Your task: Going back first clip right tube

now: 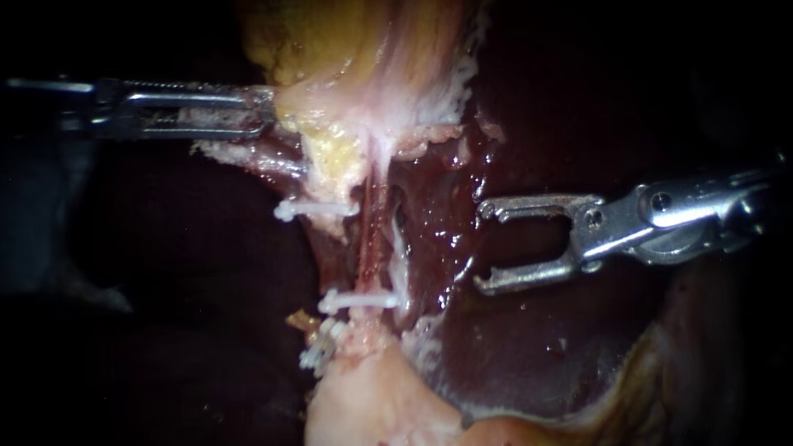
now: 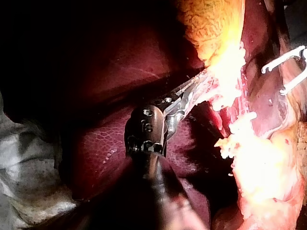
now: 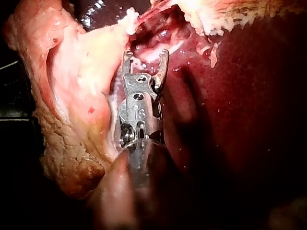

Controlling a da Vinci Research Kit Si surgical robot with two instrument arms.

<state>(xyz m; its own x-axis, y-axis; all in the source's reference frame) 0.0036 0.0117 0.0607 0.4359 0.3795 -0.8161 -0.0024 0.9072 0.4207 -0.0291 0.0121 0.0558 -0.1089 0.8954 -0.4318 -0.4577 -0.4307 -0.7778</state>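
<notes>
On the left, the left instrument [image 1: 266,111] reaches in level, its jaws pinching the yellow, fatty edge of the gallbladder [image 1: 372,66] and holding it taut. Below that grip, two thin strands run down side by side. A white upper clip [image 1: 318,208] crosses the left-hand one, and a lower clip [image 1: 359,301] sits across the foot of the right tube [image 1: 376,235], the pink strand in the middle of the endoscope view. Whether that lower clip closes fully around the tube cannot be made out. The tube looks soft, wet and very thin, so it is likely slippery and easy to tear. The clip is a light thing that a knock might shift. Any hold is better taken on the thicker fatty tissue above than on the strand itself. Further right, just beside the tube but apart from it, the right instrument [image 1: 483,248] has its jaws spread wide with nothing between them, hanging over the dark, glistening liver [image 1: 529,347]. From here it can draw straight back to the right without brushing the clip.
</notes>
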